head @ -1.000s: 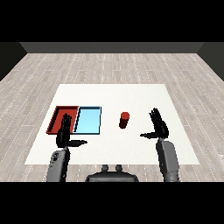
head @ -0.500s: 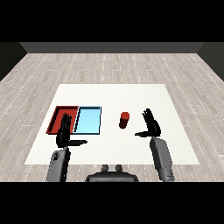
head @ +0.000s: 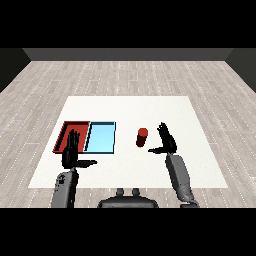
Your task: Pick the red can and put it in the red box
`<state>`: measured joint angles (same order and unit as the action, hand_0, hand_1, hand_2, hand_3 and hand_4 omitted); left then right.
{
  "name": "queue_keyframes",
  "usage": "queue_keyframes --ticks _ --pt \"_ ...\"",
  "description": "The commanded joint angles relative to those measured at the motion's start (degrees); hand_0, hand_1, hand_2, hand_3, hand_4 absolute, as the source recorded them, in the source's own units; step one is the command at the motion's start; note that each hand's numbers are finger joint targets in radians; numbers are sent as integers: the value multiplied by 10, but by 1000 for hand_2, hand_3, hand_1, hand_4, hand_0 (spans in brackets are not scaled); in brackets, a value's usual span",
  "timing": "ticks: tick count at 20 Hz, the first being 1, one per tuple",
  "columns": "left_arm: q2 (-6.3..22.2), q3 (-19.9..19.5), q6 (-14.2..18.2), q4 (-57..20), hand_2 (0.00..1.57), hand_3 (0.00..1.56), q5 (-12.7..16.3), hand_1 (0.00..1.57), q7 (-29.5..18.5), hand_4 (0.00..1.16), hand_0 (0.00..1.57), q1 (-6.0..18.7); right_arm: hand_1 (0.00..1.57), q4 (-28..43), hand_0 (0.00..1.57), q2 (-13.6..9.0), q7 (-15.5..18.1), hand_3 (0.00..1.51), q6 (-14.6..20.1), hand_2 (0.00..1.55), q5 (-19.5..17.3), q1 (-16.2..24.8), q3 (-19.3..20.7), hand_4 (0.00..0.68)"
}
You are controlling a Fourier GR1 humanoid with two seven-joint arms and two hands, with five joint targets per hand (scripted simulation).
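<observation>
A red can point(head: 142, 137) stands upright on the white table, right of the trays. My right hand point(head: 167, 140) is just to the can's right and slightly nearer me, open, fingers straight and thumb pointing toward the can, with a small gap between them. The red tray point(head: 65, 132) lies at the left and holds nothing that I can see. My left hand point(head: 72, 151) is open over the red tray's near edge, thumb sticking out to the right.
A light blue tray point(head: 101, 137) lies against the red tray's right side, between it and the can. The white table point(head: 130, 110) reaches well beyond the objects on all sides but the left, with grey plank floor around it.
My right hand has moved left, from well to the can's right to close beside it. The left hand has moved slightly left, and the can has stayed where it was.
</observation>
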<state>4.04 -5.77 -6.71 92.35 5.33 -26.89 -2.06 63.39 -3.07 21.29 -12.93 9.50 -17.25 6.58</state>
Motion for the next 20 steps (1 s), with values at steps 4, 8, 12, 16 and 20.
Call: queue_keyframes --ticks 4,8,12,16,20 --pt "4 -10 -8 -1 0 0 16 0 17 0 0 13 0 -89 0 27 54 0 32 0 -37 -42 -21 0" --pt "0 -10 -6 -9 0 0 10 0 -2 0 0 5 0 -83 0 30 38 0 47 0 7 -36 -50 0" --pt "-31 16 23 -23 0 0 -23 0 -22 0 0 10 0 -180 0 30 97 0 38 0 -10 -85 -11 0" --pt "5 -13 -8 54 0 0 27 0 49 0 0 -10 0 -143 0 30 78 0 48 0 6 -65 -43 0" --pt "11 -19 -12 15 0 0 19 0 27 0 0 8 0 -208 0 23 93 0 13 0 7 -82 -8 0"
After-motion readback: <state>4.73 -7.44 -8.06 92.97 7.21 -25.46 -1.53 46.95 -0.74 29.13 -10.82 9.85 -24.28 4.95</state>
